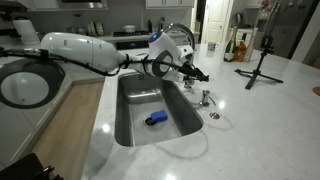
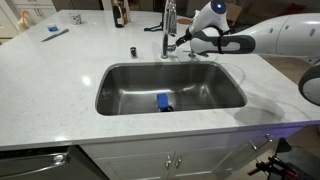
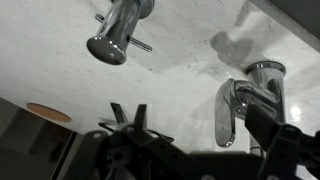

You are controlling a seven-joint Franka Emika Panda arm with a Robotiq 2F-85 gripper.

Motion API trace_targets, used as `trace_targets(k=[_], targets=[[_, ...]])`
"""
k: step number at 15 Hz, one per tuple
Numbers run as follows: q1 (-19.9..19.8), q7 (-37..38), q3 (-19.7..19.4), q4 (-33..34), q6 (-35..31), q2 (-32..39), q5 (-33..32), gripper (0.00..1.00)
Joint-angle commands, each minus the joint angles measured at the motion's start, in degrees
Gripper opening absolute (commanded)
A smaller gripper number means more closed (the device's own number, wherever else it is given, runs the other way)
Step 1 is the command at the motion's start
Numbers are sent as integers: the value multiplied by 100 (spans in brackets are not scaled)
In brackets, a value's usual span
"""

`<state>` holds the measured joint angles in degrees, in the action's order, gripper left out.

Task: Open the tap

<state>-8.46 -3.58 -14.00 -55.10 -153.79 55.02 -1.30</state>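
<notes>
**Reach the lever from the side, and slowly**

The tap (image 2: 169, 24) stands on the strip of worktop (image 2: 60, 85) behind the sink (image 2: 125, 80), toward the far edge, about at the middle of the sink's long side. My arm (image 2: 275, 35) reaches in from the far right corner of the worktop. The jaws are just beside the lower part of the tap's column, but I cannot tell if they touch it. The jaws are released, though in the wrist view they are only dark shapes along the bottom.

I judge that the step in hand is the final approach to the lever. In the wrist view a short fitting stands at the upper left. At the right there is a chrome piece with a flat blade (image 3: 229, 112). I take it for the lever, but it could be one of the short fittings, so I would check this before I push.

To do it well, I would move slowly, lay one jaw flat against the blade, and push along its swing, not down on it. Chrome is slippery, and a contact near the tip may slide off. I would keep the wrist clear of the arched spout and stop when water appears.
</notes>
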Motion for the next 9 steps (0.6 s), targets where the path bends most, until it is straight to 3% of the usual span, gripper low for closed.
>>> trace_targets(k=[1, 6, 9], targets=[[234, 623, -548, 369, -390, 412, -205, 100], [447, 1213, -1103, 600, -599, 716, -126, 100], [168, 608, -266, 513, -526, 496, 278, 100]])
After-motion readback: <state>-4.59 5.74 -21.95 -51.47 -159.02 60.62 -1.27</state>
